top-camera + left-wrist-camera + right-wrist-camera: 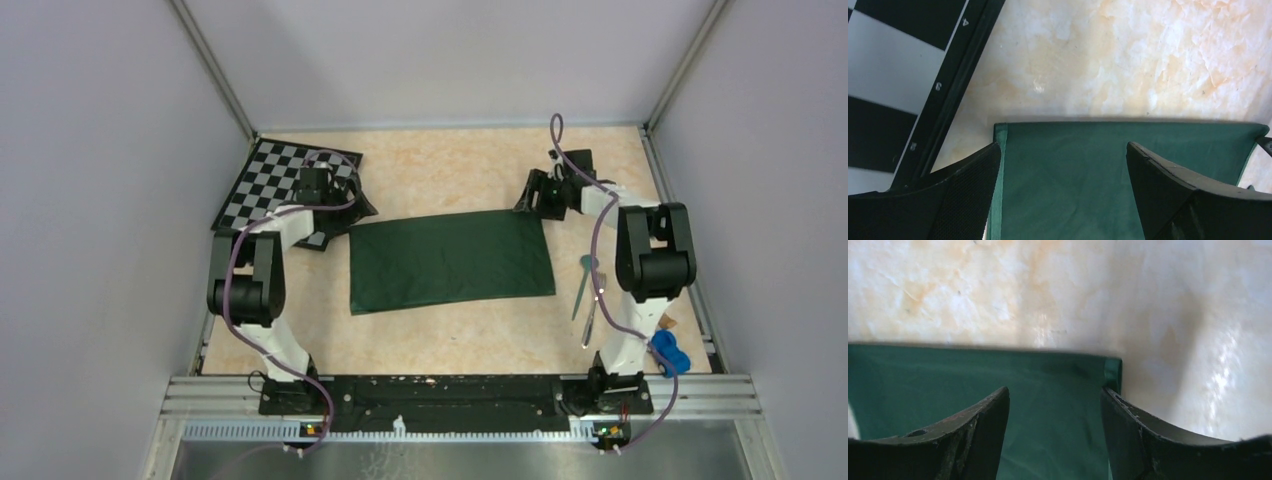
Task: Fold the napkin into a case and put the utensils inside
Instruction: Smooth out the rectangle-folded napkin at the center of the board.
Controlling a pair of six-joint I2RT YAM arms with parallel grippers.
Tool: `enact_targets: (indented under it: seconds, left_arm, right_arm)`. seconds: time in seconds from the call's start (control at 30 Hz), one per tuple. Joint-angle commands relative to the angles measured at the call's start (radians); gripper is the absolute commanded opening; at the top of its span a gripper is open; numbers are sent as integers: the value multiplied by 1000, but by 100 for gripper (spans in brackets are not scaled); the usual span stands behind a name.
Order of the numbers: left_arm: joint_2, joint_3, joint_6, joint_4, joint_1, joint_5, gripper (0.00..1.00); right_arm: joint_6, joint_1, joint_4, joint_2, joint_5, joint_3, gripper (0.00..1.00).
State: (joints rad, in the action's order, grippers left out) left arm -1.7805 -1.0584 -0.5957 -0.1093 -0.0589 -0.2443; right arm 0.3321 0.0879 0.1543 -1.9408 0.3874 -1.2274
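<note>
At the far left the board (262, 182) lies on the surface (450, 340), and the left claw (320, 186) stands over its near corner, just where the far left corner of the napkin (450, 261) begins. In the left wrist view this claw (1063, 150) is wide open, with the green corner between its fingers but nothing gripped; whether the fingers touch the cloth I cannot tell. The napkin lies flat in the middle of the surface as a wide rectangle, longer from left to right than from far to near, so I judge that one fold is perhaps done, but it is not yet the narrow case. The right claw (546, 194) is at the far right corner of the cloth, and in its wrist view the right claw (1055, 391) is also open, quite wide, and holds nothing, with the hemmed corner just beside one finger. Right of the napkin, near the right arm and apart from the cloth, the utensils (587, 291) lie together on the surface, untouched. Further right a blue toy car (668, 353) lies beside the arm's base. What is left, in my judgement: the next folds, then both utensils into the case.
</note>
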Motion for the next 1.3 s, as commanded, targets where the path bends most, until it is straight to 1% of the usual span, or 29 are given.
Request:
enact_targets:
  seconds: [0.0, 0.07, 0.1, 0.2, 0.27, 0.33, 0.4, 0.57, 0.7, 0.8, 0.87, 0.93, 1.0, 1.13, 1.23, 1.27]
  left_arm:
    - [130, -44, 44, -97, -51, 9, 99]
    - [175, -57, 50, -138, -90, -30, 99]
    - [198, -42, 41, -144, -106, -55, 99]
    - [273, 80, -17, -95, -152, -152, 99]
    - [323, 198, -54, -57, -169, -188, 99]
    - [373, 295, -82, -17, -173, -208, 99]
    - [428, 374, -86, 10, -173, -196, 99]
    - [506, 480, -68, -7, -173, -119, 99]
    - [559, 519, -76, -94, -170, -5, 99]
    - [620, 542, -88, -150, -170, 49, 99]
    - [669, 542, -77, -164, -171, 29, 99]
    - [721, 527, -68, -172, -171, -36, 99]
    - [751, 501, -56, -186, -173, -76, 99]
    - [782, 433, -23, -241, -173, -106, 99]
    - [809, 383, 12, -274, -173, -142, 99]
    - [818, 368, 23, -283, -173, -152, 99]
  right_arm:
    - [-54, 62, 190, 161, -181, -24, 66]
    - [-19, 85, 195, 215, -132, 19, 66]
    - [6, 87, 171, 238, -65, 59, 66]
    - [62, 88, 83, 311, 89, 200, 66]
    - [76, 87, 29, 357, 138, 294, 66]
    - [85, 86, -14, 399, 157, 373, 67]
    - [84, 84, -36, 408, 163, 431, 67]
    - [98, 56, -75, 434, 129, 552, 66]
    - [109, 4, -23, 485, 46, 591, 66]
    - [79, -3, 26, 535, -5, 585, 66]
    - [61, 6, 55, 568, 1, 562, 66]
    - [38, 32, 147, 578, -22, 503, 68]
    - [22, 49, 244, 570, -84, 429, 69]
    - [-5, 53, 405, 539, -296, 286, 72]
    - [-49, 54, 520, 451, -406, 173, 72]
    - [-63, 53, 542, 421, -420, 143, 71]
